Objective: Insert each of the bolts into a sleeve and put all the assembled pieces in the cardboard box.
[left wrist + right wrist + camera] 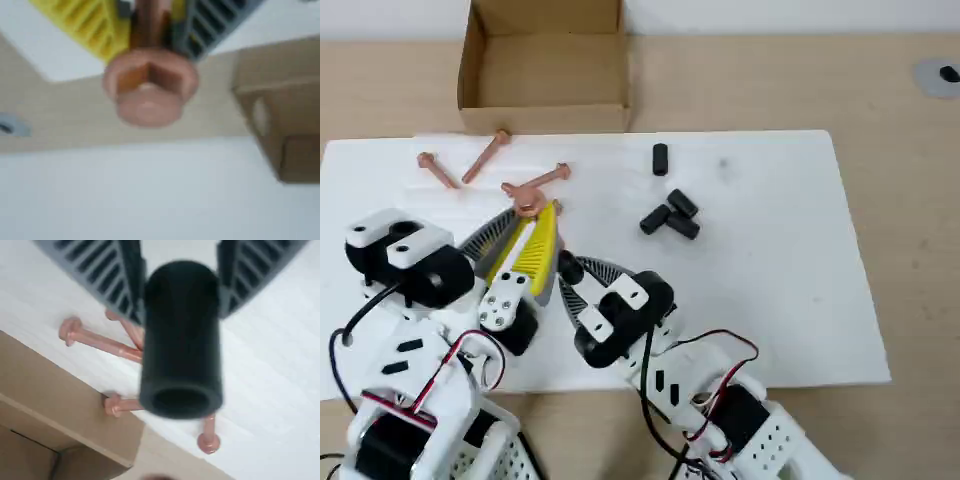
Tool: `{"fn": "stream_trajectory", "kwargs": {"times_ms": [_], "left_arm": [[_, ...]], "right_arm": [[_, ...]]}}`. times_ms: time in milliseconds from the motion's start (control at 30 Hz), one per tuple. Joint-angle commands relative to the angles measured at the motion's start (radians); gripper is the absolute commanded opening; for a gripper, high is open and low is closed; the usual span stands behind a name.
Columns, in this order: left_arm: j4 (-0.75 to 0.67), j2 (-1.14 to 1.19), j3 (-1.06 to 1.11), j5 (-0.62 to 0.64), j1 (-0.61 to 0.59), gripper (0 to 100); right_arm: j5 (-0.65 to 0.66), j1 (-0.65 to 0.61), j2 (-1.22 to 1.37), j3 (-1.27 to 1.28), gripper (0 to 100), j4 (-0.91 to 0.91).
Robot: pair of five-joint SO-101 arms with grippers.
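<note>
Your left gripper (535, 213) is closed on a bolt (149, 87), left of centre in the high view; your right gripper (572, 275) clamps a sleeve (180, 340). Both seem light and stiff; hold the bolt by its shank.

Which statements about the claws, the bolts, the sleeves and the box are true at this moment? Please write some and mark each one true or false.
1. The left claw holds a bolt. True.
2. The right claw is empty. False: it grips a black sleeve.
3. The cardboard box already contains assembled pieces. False: its inside is bare.
4. Three sleeves lie clustered on the white mat. True.
</note>
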Motion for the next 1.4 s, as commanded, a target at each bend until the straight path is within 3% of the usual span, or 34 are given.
{"fn": "stream_trajectory", "kwargs": {"times_ms": [0, 267, 1367], "left_arm": [[0.052, 0.004, -0.075, -0.009, -0.02, 2], [0.06, 0.005, -0.038, 0.071, -0.018, 2], [0.049, 0.001, 0.124, 0.127, -0.015, 1]], "right_arm": [[0.008, 0.018, -0.176, -0.004, 0.9, -0.025], [0.008, 0.015, -0.176, -0.004, 0.9, -0.025], [0.006, 0.019, -0.177, -0.038, 0.9, -0.029]]}}
